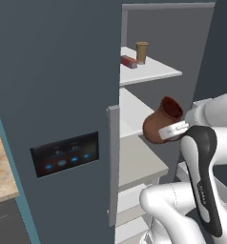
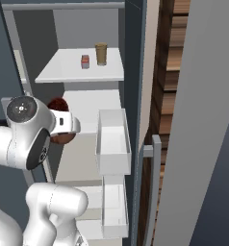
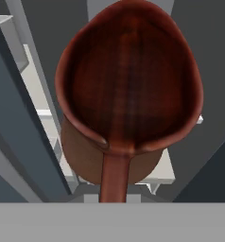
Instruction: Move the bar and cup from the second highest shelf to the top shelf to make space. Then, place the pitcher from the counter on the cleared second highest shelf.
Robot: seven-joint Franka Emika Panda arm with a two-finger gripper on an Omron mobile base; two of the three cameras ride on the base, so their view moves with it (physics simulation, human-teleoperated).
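The reddish-brown pitcher (image 1: pixel 159 123) hangs tilted, mouth up and to the right, just in front of the second highest shelf (image 1: pixel 132 113). My gripper (image 1: pixel 175 129) is shut on its handle (image 3: pixel 115 177). In the hand view the pitcher's open mouth (image 3: pixel 128 90) faces the camera and the fingertips show on either side of the handle. From the right base view the pitcher (image 2: pixel 62 139) is mostly behind my arm. The tan cup (image 1: pixel 142 51) and the red bar (image 1: pixel 128 61) stand side by side on the top shelf (image 1: pixel 156 72); the right base view also has the cup (image 2: pixel 101 53) and the bar (image 2: pixel 85 61).
The grey cabinet's left door (image 1: pixel 63 95) with a dark control panel (image 1: pixel 64 155) and a vertical handle (image 1: pixel 113 162) stands close on the left. White door bins (image 2: pixel 112 141) hang on the open right door. Lower shelves (image 1: pixel 140 164) lie below. A strip of counter (image 1: pixel 0 167) is at far left.
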